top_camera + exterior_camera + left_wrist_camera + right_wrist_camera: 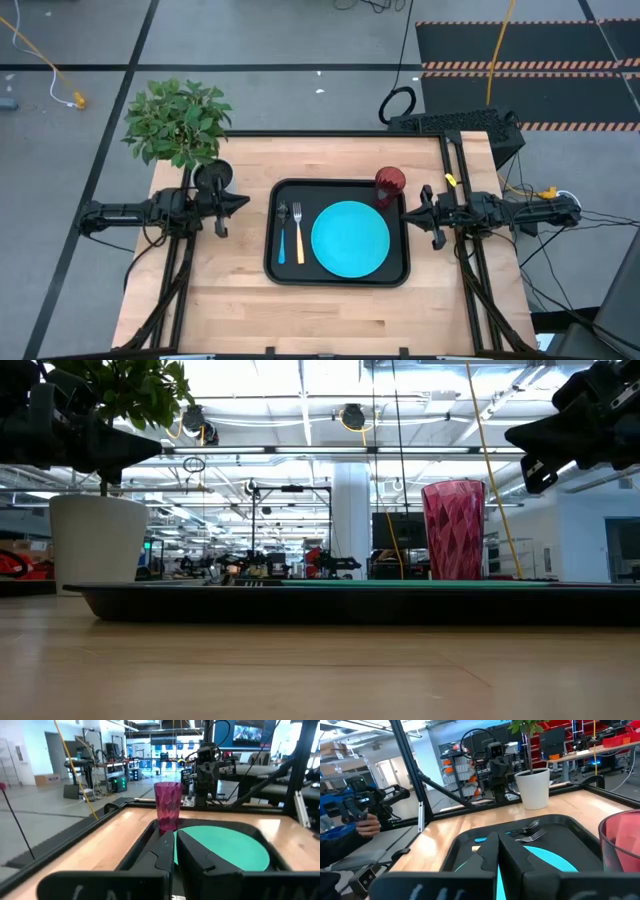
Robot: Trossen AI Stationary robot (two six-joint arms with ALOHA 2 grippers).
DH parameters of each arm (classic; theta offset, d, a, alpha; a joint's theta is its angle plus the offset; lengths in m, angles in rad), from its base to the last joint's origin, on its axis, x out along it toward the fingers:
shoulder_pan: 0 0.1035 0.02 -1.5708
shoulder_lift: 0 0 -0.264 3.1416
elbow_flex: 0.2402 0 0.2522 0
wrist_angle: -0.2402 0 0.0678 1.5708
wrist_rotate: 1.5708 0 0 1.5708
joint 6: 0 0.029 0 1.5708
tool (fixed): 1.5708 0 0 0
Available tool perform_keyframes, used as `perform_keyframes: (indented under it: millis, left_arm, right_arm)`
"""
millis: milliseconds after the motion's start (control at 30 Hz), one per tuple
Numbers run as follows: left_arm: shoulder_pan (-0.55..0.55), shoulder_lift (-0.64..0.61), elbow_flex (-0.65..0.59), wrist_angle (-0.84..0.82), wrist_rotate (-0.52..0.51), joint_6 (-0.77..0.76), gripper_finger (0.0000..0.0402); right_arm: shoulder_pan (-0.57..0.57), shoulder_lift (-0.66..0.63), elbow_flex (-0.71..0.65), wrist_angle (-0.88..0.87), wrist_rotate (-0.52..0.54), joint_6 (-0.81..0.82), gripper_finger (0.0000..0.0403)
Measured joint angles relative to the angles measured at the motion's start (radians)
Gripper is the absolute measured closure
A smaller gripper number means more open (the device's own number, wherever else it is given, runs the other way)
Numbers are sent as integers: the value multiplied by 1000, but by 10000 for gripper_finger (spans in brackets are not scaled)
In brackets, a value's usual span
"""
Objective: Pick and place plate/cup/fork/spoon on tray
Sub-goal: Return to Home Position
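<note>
The black tray (272,262) lies in the middle of the table. On it lie the turquoise plate (350,238), the yellow-handled fork (298,238) and the blue-handled spoon (282,240) side by side at its left, and the dark red cup (390,186) upright at its far right corner. The cup also shows in the low view (455,530) and the left wrist view (167,805). My left gripper (243,202) hovers left of the tray, shut and empty. My right gripper (406,212) hovers at the tray's right edge near the cup, shut and empty.
A green plant in a pot (180,125) stands at the table's far left corner, just behind my left arm. Bare wood lies between the tray and the table's near edge (330,320). A person's hand (367,825) shows in the room beyond the table.
</note>
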Motion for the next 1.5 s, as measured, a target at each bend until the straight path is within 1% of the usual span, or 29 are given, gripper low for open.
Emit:
perform_keyframes:
  millis: [67, 267, 433, 600, 733, 833, 1067, 1367, 1500]
  left_arm:
    - [0, 0, 0, -2, 0, 21, 378]
    - [0, 0, 0, 9, 0, 14, 378]
    - [0, 0, 1, -11, 9, -58, 378]
    - [-1, 2, 2, -21, 98, -61, 397]
    - [-1, 2, 2, -23, 113, -56, 398]
    - [-1, 2, 1, -23, 124, -80, 395]
    - [-1, 2, 1, -20, 124, -78, 383]
    - [-1, 2, 0, -18, 124, -76, 398]
    - [-1, 2, 0, -18, 124, -76, 395]
  right_arm:
    - [0, 0, 0, 0, 4, 8, 403]
    - [0, 0, 0, -11, 1, 18, 403]
    - [0, 0, 0, -10, -4, -40, 403]
    - [0, 5, 0, -16, -4, -67, 403]
    - [0, 6, 0, -16, 1, -67, 403]
    - [0, 6, 0, -16, 20, -76, 403]
    - [0, 6, 0, -15, 18, -76, 403]
    - [0, 6, 0, -15, 18, -76, 403]
    - [0, 6, 0, -15, 18, -76, 403]
